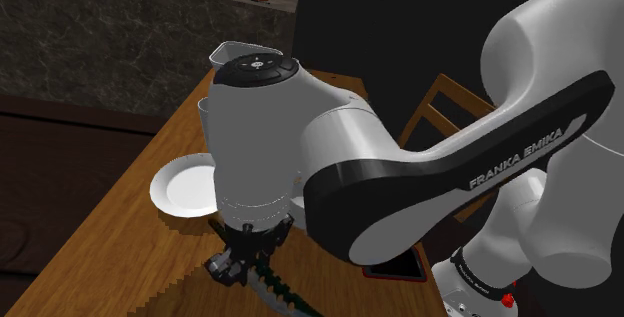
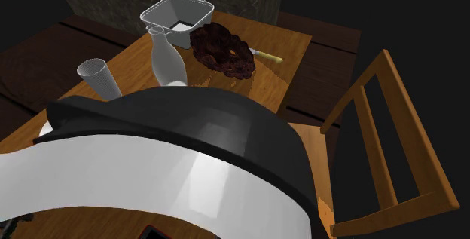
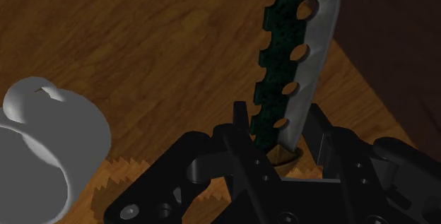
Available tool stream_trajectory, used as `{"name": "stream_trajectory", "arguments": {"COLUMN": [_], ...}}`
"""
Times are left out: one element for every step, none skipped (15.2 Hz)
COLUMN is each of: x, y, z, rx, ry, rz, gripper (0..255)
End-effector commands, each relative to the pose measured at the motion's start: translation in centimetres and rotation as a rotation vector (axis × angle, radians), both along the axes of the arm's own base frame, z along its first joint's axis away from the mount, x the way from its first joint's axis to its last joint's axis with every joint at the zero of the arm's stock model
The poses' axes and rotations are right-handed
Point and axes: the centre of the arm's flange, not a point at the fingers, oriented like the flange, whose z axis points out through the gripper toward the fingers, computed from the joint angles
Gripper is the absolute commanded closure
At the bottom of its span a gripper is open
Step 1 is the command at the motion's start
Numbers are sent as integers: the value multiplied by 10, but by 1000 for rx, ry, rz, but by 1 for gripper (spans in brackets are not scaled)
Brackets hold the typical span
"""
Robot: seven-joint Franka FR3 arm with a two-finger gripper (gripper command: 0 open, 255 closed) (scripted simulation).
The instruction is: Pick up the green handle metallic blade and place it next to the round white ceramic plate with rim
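Our gripper (image 3: 281, 136) is closed on the green-handled knife (image 3: 277, 63), pinching it at one end so that its length juts free above the wooden table (image 1: 120, 255). The white plate (image 1: 183, 187) lies near, so we judge that a short carry remains.

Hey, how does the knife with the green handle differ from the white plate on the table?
The knife is long, curved, dark green with a grey blade; the plate is round and plain white. The knife is clasped by the tool; the plate lies flat and untouched on the wooden table. Both are close together in the shoulder view.
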Motion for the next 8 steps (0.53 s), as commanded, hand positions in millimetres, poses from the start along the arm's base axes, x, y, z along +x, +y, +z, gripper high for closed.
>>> {"name": "stream_trajectory", "arguments": {"x": [-3, -3, -3, -3, -3, -3, -3, -3], "y": [3, 3, 3, 3, 3, 3, 3, 3], "z": [-9, -14, -20, -25, -30, -35, -41, -46], "rx": [0, 0, 0, 0, 0, 0, 0, 0], "ry": [0, 0, 0, 0, 0, 0, 0, 0], "rz": [-1, -1, -1, -1, -1, -1, -1, -1], "gripper": [255, 255, 255, 255, 255, 255, 255, 255]}}
